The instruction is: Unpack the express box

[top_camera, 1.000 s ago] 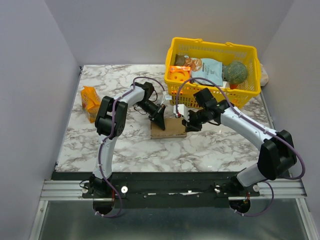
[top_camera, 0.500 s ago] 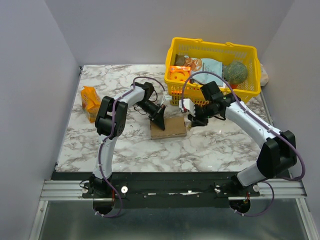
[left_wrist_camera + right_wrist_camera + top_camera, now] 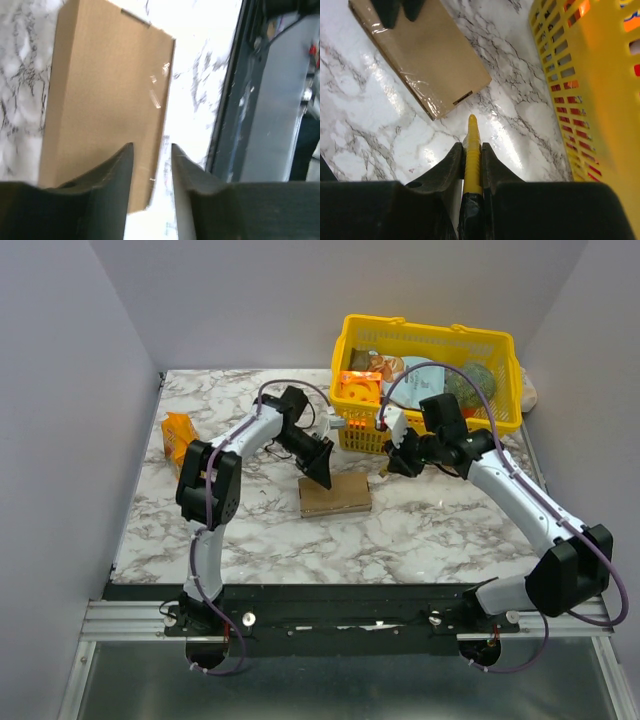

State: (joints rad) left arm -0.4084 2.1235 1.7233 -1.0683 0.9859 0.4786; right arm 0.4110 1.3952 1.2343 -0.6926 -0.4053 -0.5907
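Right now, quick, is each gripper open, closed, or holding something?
Left gripper: open, empty, at the small brown cardboard box.
Right gripper: closed on a thin yellow pointed tool.

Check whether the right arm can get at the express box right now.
Probably yes. The right gripper, shut on a thin yellow tool, points at the express box's near corner with only marble table between. The left gripper hovers open over the box's other end.

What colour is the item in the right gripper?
Yellow item; right wrist view shows it best.
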